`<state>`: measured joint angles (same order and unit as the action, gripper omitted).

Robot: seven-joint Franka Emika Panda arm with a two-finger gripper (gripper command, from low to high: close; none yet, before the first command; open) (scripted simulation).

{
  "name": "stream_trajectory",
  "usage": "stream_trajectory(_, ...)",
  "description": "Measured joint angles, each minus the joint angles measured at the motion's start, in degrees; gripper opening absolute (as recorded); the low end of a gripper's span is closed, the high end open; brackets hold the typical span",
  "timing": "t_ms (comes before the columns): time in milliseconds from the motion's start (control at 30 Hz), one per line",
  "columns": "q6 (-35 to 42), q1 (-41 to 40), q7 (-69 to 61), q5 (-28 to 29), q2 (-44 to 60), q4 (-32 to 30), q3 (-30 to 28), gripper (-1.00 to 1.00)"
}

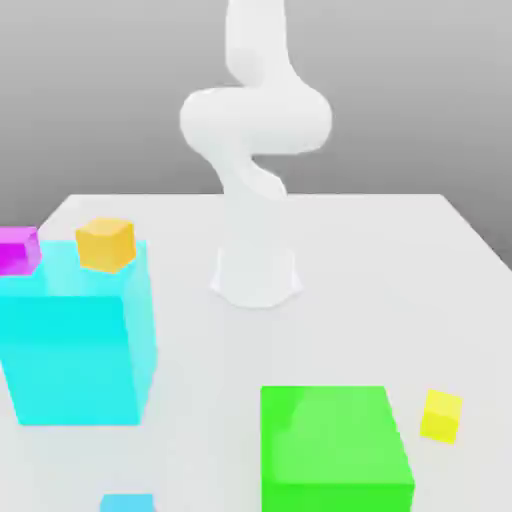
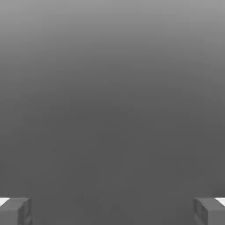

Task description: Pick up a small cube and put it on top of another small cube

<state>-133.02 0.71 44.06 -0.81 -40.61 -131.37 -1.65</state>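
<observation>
So the end effector (image 2: 112, 212) is wide open in the hand view, nothing between its fingers, just grey behind. The white arm (image 1: 256, 120) stands toward the far edge of the pale tabletop (image 1: 350, 320), plain grey wall (image 1: 400, 90) beyond. Big cyan block (image 1: 80, 350) is at the exterior view's left, purple cube (image 1: 18, 251) and orange cube (image 1: 106, 245) on top. Green block (image 1: 335, 440) and yellow cube (image 1: 441, 416) sit nearer the right. Small blue cube (image 1: 128, 503)'s down by the near edge, partly cut off.
</observation>
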Motion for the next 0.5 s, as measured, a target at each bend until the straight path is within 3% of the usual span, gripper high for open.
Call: stream_trajectory(500, -7.4, 1.9, -12.1, -6.8, 31.5, 2.5, -8.1, 0.00)
